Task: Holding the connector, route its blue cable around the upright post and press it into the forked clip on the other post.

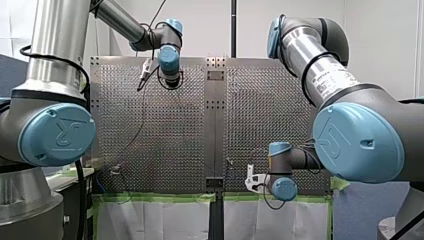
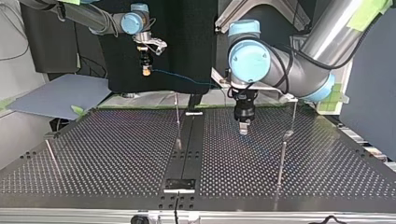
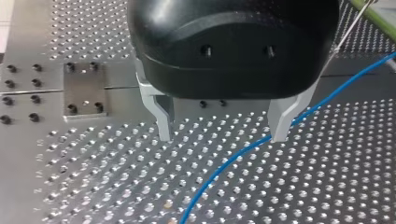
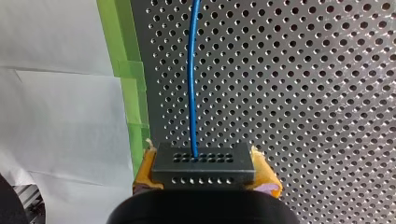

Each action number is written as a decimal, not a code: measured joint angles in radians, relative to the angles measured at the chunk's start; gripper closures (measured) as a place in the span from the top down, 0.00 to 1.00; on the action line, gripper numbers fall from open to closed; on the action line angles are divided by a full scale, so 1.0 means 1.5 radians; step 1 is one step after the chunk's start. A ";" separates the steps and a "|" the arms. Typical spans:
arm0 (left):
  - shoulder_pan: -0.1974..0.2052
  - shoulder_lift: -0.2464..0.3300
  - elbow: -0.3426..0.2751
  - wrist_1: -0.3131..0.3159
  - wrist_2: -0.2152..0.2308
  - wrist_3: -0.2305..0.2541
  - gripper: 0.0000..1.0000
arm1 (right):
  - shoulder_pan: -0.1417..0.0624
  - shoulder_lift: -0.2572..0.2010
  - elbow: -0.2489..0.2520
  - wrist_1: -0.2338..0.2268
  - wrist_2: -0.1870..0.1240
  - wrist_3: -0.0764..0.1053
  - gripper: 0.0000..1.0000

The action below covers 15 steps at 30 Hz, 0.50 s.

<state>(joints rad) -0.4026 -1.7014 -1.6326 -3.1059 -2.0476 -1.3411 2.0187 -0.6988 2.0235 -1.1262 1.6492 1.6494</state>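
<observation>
Yellow pads (image 4: 264, 176) on my right pincer (image 4: 203, 163) sit closest to the camera. They are squeezed tight on the black connector (image 4: 203, 170). Out of one of its little holes comes the blue cable (image 4: 192, 79), which runs straight ahead over the table (image 4: 303, 93) full of holes. Beside it, green tape (image 4: 116, 42) lines the table's edge, with white paper (image 4: 56, 116) past that.

My left pincer (image 3: 222, 136) is wide apart and holds nothing. Its metal fingers (image 3: 161, 114) hang just over the table. The cable passes right by one fingertip, and I cannot tell if they touch.

Seen from across the table, my right pincer holds the connector up in the air, and the cable stretches sideways toward my left arm. A thin post (image 2: 178, 122) stands on the table there, between my two pincers.
</observation>
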 joint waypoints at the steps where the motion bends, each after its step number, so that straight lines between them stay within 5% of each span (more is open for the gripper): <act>1: 0.001 0.000 0.000 0.006 0.004 0.001 1.00 | 0.000 0.000 0.000 0.000 0.000 0.000 0.00; 15: 0.015 -0.042 0.041 0.076 -0.012 0.001 1.00 | 0.001 0.000 0.000 0.000 0.000 0.000 0.00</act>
<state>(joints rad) -0.3794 -1.7646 -1.5712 -2.9925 -2.0652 -1.3395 2.0195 -0.6984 2.0241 -1.1261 1.6492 1.6493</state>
